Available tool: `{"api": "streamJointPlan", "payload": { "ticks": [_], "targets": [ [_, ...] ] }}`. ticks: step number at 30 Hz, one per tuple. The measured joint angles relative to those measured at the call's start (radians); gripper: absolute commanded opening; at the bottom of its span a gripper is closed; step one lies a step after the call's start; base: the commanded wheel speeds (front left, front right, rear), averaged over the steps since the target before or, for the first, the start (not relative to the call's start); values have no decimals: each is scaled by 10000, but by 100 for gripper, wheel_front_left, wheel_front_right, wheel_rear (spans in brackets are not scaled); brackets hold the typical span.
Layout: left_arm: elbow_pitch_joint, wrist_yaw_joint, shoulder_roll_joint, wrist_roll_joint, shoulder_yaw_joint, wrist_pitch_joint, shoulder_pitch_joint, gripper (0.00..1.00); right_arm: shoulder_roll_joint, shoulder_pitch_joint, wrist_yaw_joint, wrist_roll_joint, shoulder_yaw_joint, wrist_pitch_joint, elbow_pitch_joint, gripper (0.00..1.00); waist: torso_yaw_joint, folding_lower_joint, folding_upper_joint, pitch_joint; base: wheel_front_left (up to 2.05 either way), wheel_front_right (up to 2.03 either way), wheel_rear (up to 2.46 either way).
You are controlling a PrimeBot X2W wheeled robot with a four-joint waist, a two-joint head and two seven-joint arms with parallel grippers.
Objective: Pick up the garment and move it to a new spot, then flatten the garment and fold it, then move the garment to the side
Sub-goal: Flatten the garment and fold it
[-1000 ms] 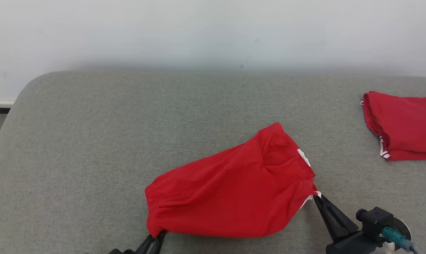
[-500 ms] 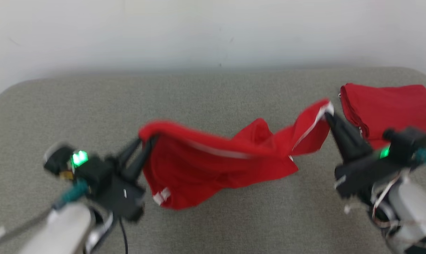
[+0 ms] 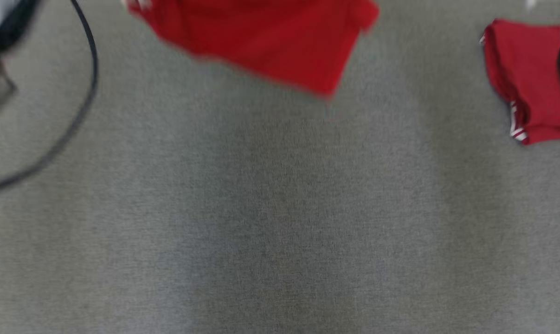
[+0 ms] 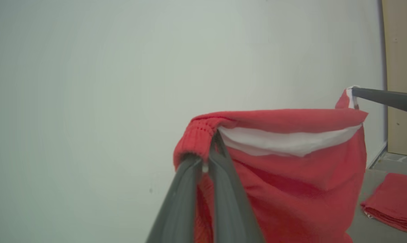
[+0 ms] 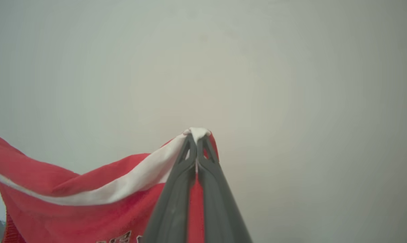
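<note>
Above far side of grey table [image 3: 280,208]: garment [image 4: 291,189] hangs spread, clear of surface. Left gripper [image 4: 210,155] clamped on ribbed waistband corner; right gripper [image 5: 196,138] clamped on white-trimmed corner. Fabric judged light, limp; corners best holds.

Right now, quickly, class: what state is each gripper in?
Left gripper: shut on the ribbed edge of the red fabric garment.
Right gripper: shut on that garment's white-trimmed corner.
</note>
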Motion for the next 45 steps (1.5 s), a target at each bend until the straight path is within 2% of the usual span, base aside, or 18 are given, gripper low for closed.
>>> {"api": "streamJointPlan", "payload": {
  "ticks": [5, 11, 17, 23, 28, 33, 37, 41, 45],
  "targets": [
    [1252, 0, -138, -397, -474, -59, -2297, 0, 389, -2490, 0, -272, -199, -17, 1377, 0, -115, 1, 0, 1097, 0, 0, 0],
    [2410, 0, -278, -846, -1383, -372, -3984, 0, 639, -4335, 0, -976, 125, -408, 2809, 0, -260, 1, 1, 2167, 0, 0, 0],
    [3365, 0, -345, -1417, -2159, -828, -4588, 0, 777, -4941, 0, -1072, 504, -811, 3756, 0, -374, 0, 2, 2892, 0, 0, 0],
    [3643, 0, -337, -2098, -2886, -1300, -4618, 0, 775, -4930, 0, -815, 915, -1191, 4151, 0, -483, -1, 0, 3307, 0, 0, 0],
    [3404, 0, -334, -2564, -3112, -1808, -3873, 0, 591, -3974, 0, -341, 1275, -1647, 4040, 0, -543, -3, 0, 3194, 0, 0, 0],
    [2558, 0, -144, -2617, -3166, -1937, -2188, 0, 128, -2220, 0, 247, 1687, -1912, 3273, 0, -487, -4, -1, 2734, 0, 0, 0],
    [1440, 190, 163, -2382, -2357, -1954, -384, 0, -192, -579, 0, 644, 1925, -2163, 2326, 0, -450, -5, -3, 2257, 0, 0, 0],
    [169, 541, 157, -2023, -1684, -1965, 1899, 0, -633, 1391, 0, 836, 2021, -2387, 1398, 0, -412, -6, -3, 1746, 0, 0, 0],
    [-660, 794, 155, -1348, -1498, -1965, 3876, 0, -1007, 3249, 0, 869, 1965, -2470, 593, 0, -356, -7, -4, 1223, 0, 0, 0]
  ]
}}
